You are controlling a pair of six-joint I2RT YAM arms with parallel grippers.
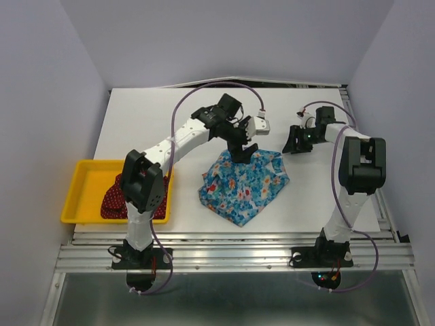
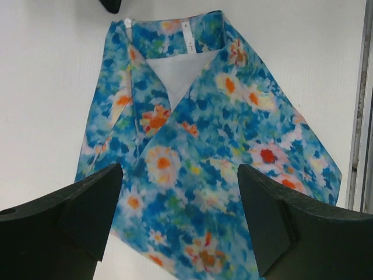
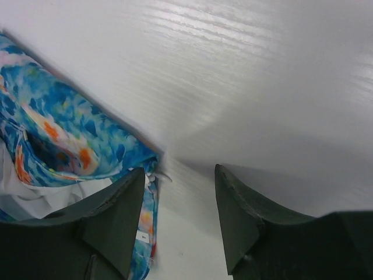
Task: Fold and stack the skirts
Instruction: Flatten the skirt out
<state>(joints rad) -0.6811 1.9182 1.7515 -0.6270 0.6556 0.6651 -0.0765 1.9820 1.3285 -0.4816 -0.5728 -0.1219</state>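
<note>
Blue skirt (image 1: pixel 245 183) lies partly folded; we see left gripper (image 2: pixel 179 175) spread wide above it, right gripper (image 3: pixel 180 172) parted beside it, both empty.

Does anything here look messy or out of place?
The blue skirt lies folded crookedly, white lining showing at its waist. The dark red skirt sits bunched in the yellow tray, not stacked.

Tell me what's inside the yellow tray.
The dark red dotted skirt lies bunched in the yellow tray, toward its right side. The left arm covers part of both, so anything beneath the cloth or behind the arm cannot be seen.
</note>
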